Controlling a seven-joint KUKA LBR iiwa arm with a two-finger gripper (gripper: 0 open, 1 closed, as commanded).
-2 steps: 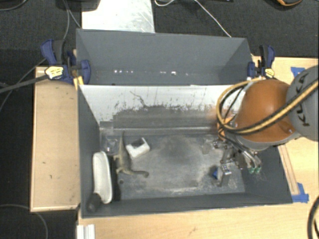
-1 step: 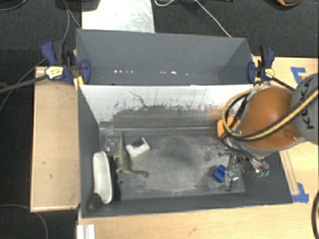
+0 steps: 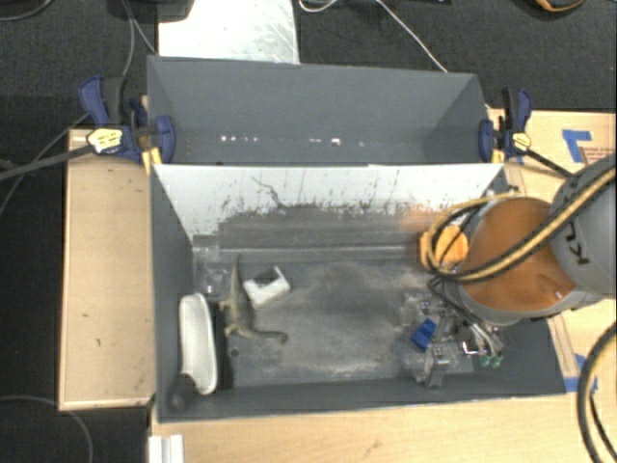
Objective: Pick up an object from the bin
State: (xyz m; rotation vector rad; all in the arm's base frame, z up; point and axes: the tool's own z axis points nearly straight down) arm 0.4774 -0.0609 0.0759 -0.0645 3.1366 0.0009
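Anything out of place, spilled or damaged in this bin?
Nothing stands out. The long white oval piece, small white block and grey twig-like thing lie at the left of the grey metal bin; the gripper is low at the right, apart from them.

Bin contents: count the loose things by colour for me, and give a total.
White: 2, a long oval piece by the left wall and a small block.
Clear: 1, a see-through piece.
Grey-green: 1, a thin bent piece.
Blue: 1, a small blue piece by the gripper.
Total: 5 that I can tell apart.
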